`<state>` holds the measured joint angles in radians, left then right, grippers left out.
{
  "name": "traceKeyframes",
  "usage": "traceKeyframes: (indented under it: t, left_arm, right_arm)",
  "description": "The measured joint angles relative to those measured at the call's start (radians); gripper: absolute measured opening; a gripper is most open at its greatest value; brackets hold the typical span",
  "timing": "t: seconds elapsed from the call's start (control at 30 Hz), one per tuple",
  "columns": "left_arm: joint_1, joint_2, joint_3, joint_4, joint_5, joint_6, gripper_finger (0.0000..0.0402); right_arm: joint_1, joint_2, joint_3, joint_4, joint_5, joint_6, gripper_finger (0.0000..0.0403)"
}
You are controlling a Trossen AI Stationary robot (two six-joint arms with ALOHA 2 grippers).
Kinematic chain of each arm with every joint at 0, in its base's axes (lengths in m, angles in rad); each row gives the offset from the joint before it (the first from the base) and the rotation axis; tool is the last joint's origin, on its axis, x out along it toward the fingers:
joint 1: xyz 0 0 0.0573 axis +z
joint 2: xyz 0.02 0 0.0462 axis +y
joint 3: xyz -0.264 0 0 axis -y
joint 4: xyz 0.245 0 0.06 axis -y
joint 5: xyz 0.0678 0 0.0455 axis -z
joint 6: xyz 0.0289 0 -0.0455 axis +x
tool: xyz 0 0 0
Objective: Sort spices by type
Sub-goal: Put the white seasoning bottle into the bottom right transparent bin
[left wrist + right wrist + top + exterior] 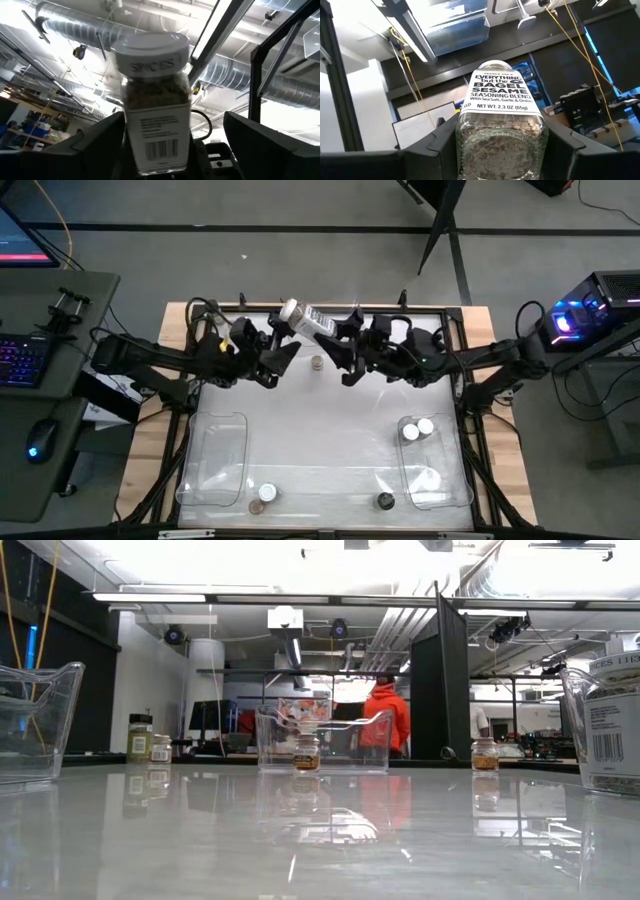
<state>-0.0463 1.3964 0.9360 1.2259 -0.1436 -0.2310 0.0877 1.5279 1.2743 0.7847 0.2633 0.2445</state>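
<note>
A glass spice jar with a white lid and a bagel-seasoning label is held high over the table's far middle, between both arms. My right gripper is shut on it. My left gripper is open; its fingers stand wide on either side of the same jar, pointing up. A small jar stands on the table below. Near the near edge stand a white-lidded jar, a tan-lidded jar and a black-lidded jar. Two white-lidded jars sit in the right bin. My right gripper pinches the jar's lower glass body between its two fingers, one on each side. The fingers point upward, slanting from the table's right. The jar is lifted clear, lid end up and tipped toward the table's left.
Two clear plastic bins lie on the near half of the table, a left bin and a right bin. The low view shows a further clear bin across the table and a person in orange in the room behind.
</note>
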Motion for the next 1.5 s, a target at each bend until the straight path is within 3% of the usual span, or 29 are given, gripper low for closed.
traceKeyframes:
  t: [0.6, 0.7, 0.83, 0.9, 1.07, 1.17, 1.27, 1.4, 1.5]
  left_arm:
    - [-0.001, 0.000, 0.000, -0.010, -0.009, 0.006, 0.0317]
    - [-0.001, 0.000, 0.000, -0.016, -0.027, 0.000, 0.0282]
    - [-0.001, -0.001, 0.000, -0.023, -0.058, -0.045, 0.0197]
    - [0.004, -0.003, 0.000, -0.031, -0.061, -0.047, 0.0172]
    - [0.025, -0.038, 0.000, -0.085, -0.066, -0.047, 0.0172]
    - [0.039, -0.085, 0.000, -0.200, -0.069, -0.045, 0.0172]
    - [0.053, -0.148, 0.000, -0.440, -0.049, -0.045, 0.0172]
    - [0.076, -0.200, 0.074, -1.001, 0.023, -0.046, 0.0172]
    - [0.087, -0.155, 0.184, -1.379, 0.071, -0.009, 0.0172]
  right_arm:
    - [0.005, 0.075, 0.000, 0.037, -0.056, 0.095, 0.0193]
    - [0.006, 0.075, 0.000, 0.035, -0.066, 0.095, 0.0193]
    - [0.012, 0.075, 0.000, 0.035, -0.050, 0.084, 0.0194]
    - [0.020, 0.074, 0.000, 0.041, -0.011, 0.080, 0.0229]
    - [0.036, 0.028, 0.000, -0.003, 0.073, -0.004, 0.0339]
    - [0.034, -0.044, 0.000, -0.108, 0.110, -0.036, 0.0363]
    - [0.034, -0.123, 0.001, -0.283, 0.126, -0.040, 0.0368]
    - [0.033, -0.207, 0.001, -0.520, 0.125, 0.025, 0.0369]
    - [0.025, -0.238, 0.002, -0.682, 0.125, 0.125, 0.0370]
